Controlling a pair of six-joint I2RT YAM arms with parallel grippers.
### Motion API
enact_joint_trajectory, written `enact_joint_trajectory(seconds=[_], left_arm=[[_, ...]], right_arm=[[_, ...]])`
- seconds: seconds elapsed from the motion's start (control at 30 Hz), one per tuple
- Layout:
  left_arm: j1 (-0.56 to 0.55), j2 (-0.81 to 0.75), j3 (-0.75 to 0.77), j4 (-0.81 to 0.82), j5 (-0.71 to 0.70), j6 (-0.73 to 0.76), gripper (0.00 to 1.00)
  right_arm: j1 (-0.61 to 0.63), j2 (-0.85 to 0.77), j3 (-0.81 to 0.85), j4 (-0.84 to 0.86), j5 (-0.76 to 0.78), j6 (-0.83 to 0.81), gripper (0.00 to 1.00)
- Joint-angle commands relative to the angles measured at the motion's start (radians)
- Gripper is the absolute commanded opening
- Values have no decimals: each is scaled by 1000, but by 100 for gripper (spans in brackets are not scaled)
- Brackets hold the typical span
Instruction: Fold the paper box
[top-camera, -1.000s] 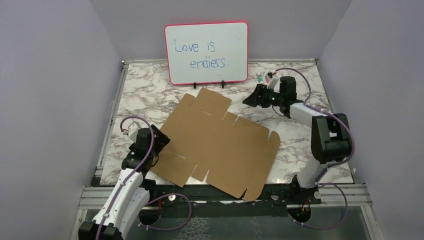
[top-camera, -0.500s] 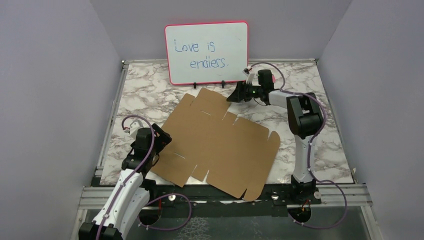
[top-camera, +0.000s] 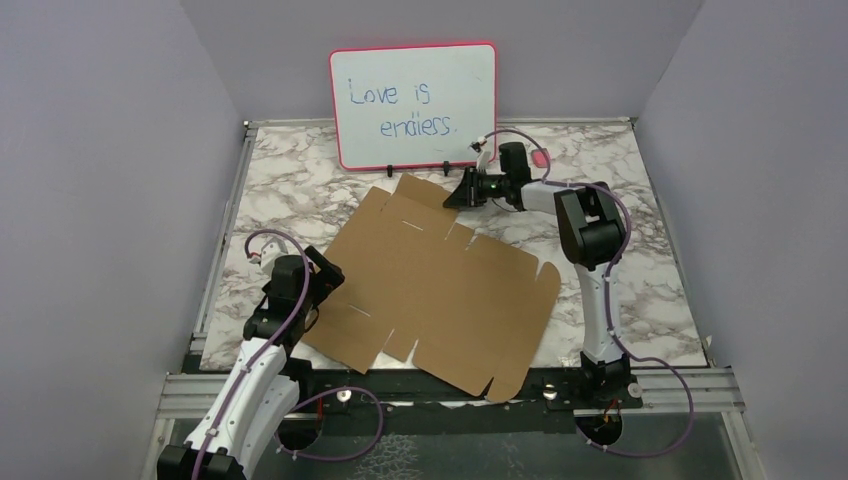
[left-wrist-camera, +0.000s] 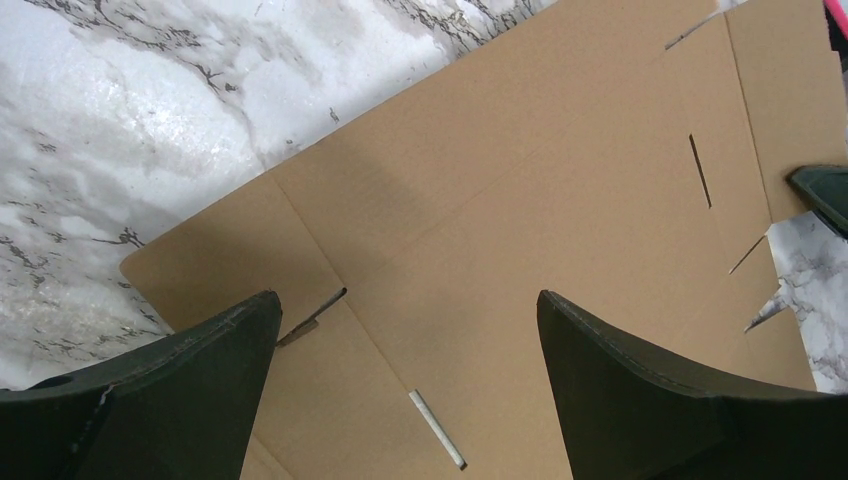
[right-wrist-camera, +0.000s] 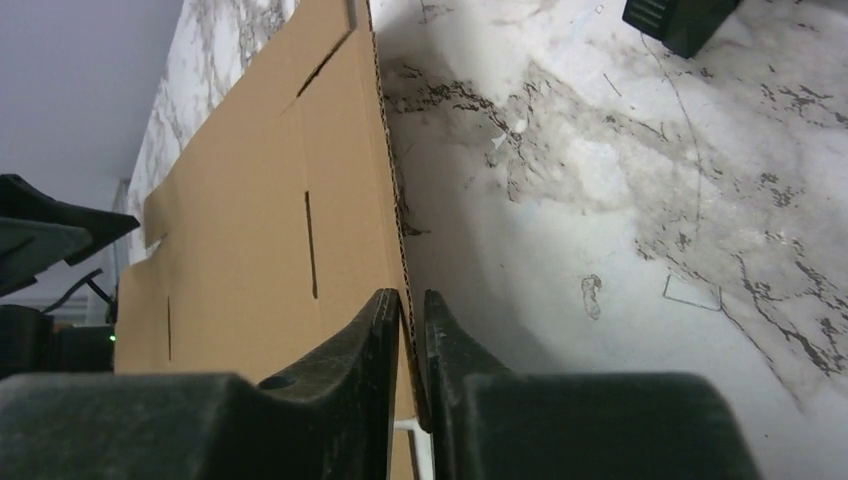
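The paper box (top-camera: 440, 285) is a flat brown die-cut cardboard sheet with flaps and slots, lying across the middle of the marble table. My right gripper (top-camera: 458, 195) reaches over the sheet's far edge, by the top flap. In the right wrist view the paper box (right-wrist-camera: 270, 220) has its corrugated edge pinched between the two black fingers of my right gripper (right-wrist-camera: 410, 300). My left gripper (top-camera: 318, 290) hovers over the sheet's near left flap. Its fingers (left-wrist-camera: 200, 370) stand wide apart above the paper box (left-wrist-camera: 520, 200), with nothing between them.
A pink-framed whiteboard (top-camera: 413, 105) with blue writing stands at the back of the table (top-camera: 640, 270). Purple walls close in both sides. A small pink item (top-camera: 541, 158) lies behind the right arm. The sheet's near corner overhangs the table's front edge.
My right arm swung left from the back right to the sheet's far edge, and its fingers closed on the cardboard. The left arm stayed put.
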Motion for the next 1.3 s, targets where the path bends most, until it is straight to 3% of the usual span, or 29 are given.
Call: enact_joint_trajectory(seconds=[0.0, 0.1, 0.6, 0.8, 1.03, 1.27], left_arm=[[-4, -10, 17, 24, 23, 23, 99], [-5, -14, 29, 23, 24, 28, 99], [-3, 25, 140, 35, -17, 74, 99], [-3, 128, 148, 126, 82, 88, 99], [9, 379, 228, 195, 235, 136, 99], [49, 439, 229, 286, 308, 130, 99]], right_arm=[[-10, -32, -45, 80, -42, 41, 15], [-31, -90, -100, 148, -46, 96, 6], [-189, -524, -476, 263, 164, 193, 1], [-211, -723, -633, 221, 361, 235, 1], [-211, -925, -767, 125, 565, 243, 2], [-210, -1120, -932, 75, 664, 266, 4]])
